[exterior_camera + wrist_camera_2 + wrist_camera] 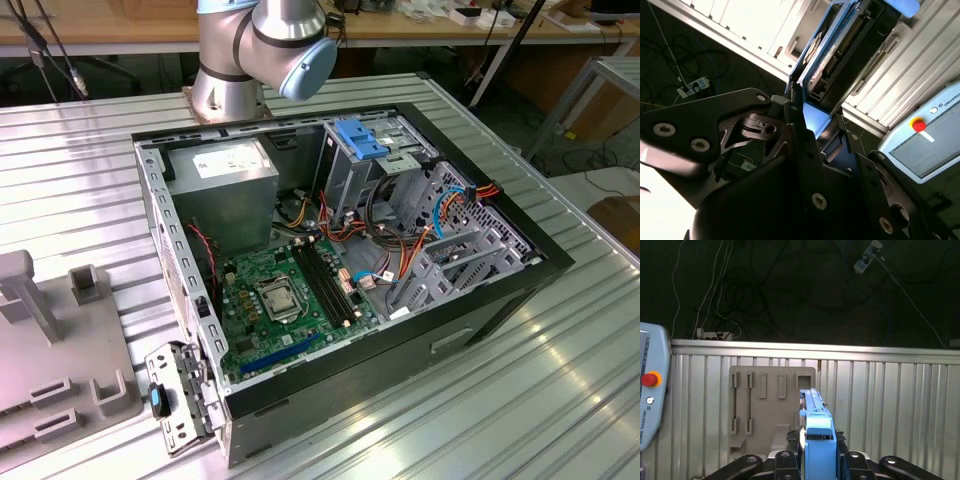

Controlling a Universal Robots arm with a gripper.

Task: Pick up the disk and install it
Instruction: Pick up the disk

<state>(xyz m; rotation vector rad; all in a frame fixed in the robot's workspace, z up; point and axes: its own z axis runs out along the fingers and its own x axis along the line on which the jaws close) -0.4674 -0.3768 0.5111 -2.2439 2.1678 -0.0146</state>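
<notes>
**Disk in the grip, case lying open**

In both wrist views the gripper (pixel 816 441) is clamped on the disk (pixel 814 412), its black fingers (pixel 790 117) pressing the two flat faces. The disk stands edge-on and runs straight out from the jaws. Held this way, its blue rail is probably left free for sliding into a bay.

Well below the disk's far end is the grey holder (pixel 771 405). Its upright slots look made to stand a disk on edge, where the fingers can reach both faces. Disk and holder do not touch.

The holder rests on a ribbed metal table (pixel 890 405), with a pendant (pixel 650 390) at the table's side. In the exterior view the case (pixel 470 320) lies on its side, lid off, close by the arm (pixel 262 45), so its bays face up. Beyond the table edge is a dark floor with loose cables (pixel 735 290).
</notes>
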